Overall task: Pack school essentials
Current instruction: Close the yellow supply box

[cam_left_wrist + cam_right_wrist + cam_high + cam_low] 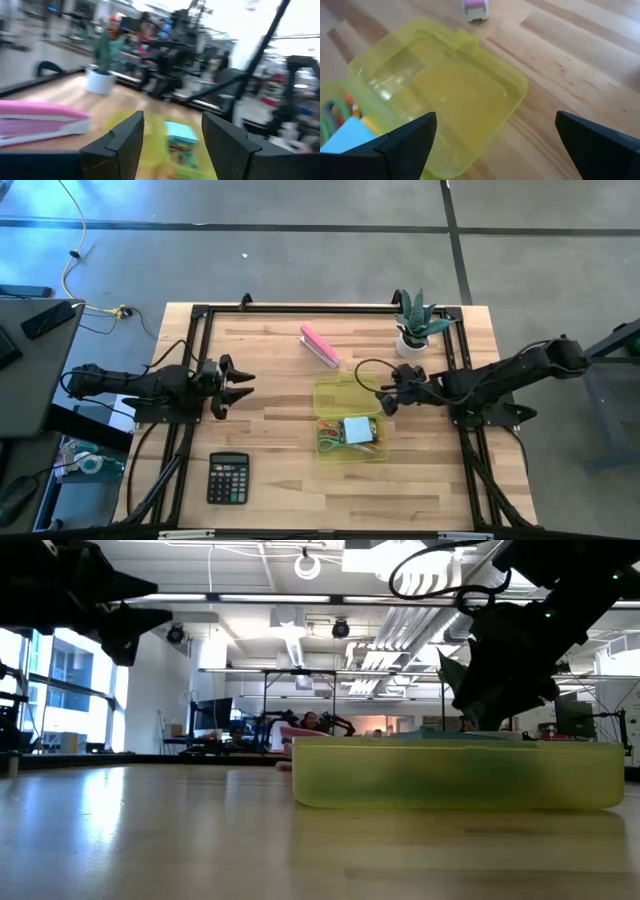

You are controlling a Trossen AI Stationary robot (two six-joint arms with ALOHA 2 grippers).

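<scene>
A pale wooden table with a black frame stands on a grey floor, with a large open workshop room showing behind it in the low view. Near the table's middle lies a clear yellow box, its lid swung open flat on the far side. Inside the box lie the green-handled scissors, a light blue note pad resting on top of them, and orange-red pens along the far edge; the smaller pieces are too small to tell apart.

The right gripper hovers just beside the open lid's right edge, its fingers spread wide and holding nothing. The left gripper hangs well to the left of the box, pointed toward it, fingers also spread and empty.

A pink stapler-like block lies just beyond the lid. A small potted plant stands at the far right corner, and a black calculator lies near the front left.
</scene>
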